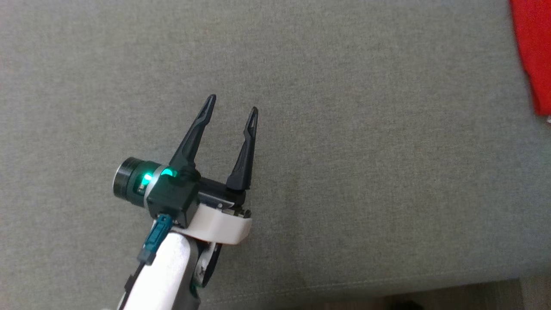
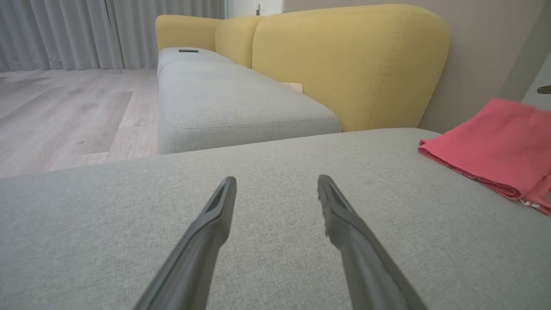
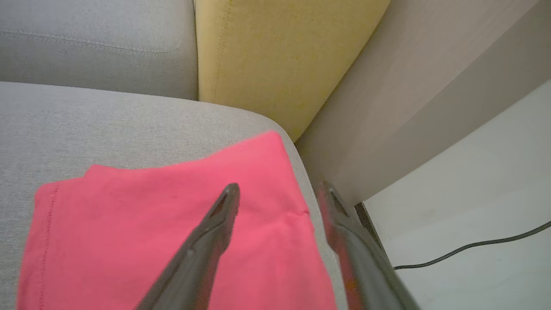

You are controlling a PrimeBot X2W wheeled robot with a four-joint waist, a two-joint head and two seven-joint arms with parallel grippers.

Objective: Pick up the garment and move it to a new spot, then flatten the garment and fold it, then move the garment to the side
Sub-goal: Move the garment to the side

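Note:
The garment (image 3: 150, 215) is a red cloth lying folded and flat at the corner of the grey cushion (image 3: 86, 125). In the right wrist view my right gripper (image 3: 280, 186) hovers over the garment's edge near the cushion corner, its fingers apart with nothing between them. The head view has the garment (image 1: 533, 51) at the far upper right edge. My left gripper (image 1: 233, 104) stands open over bare grey cushion (image 1: 344, 150), well to the left of the cloth. In the left wrist view the left gripper (image 2: 276, 180) points across the cushion, with the garment (image 2: 495, 142) off to the right.
A yellow sofa back (image 2: 344, 64) rises behind the cushion, with another grey seat (image 2: 232, 99) and a small dark object (image 2: 188, 51) on it. Wooden floor (image 2: 64, 116) lies to the left. Past the cushion corner are a beige wall (image 3: 409, 86) and a black cable (image 3: 473, 245).

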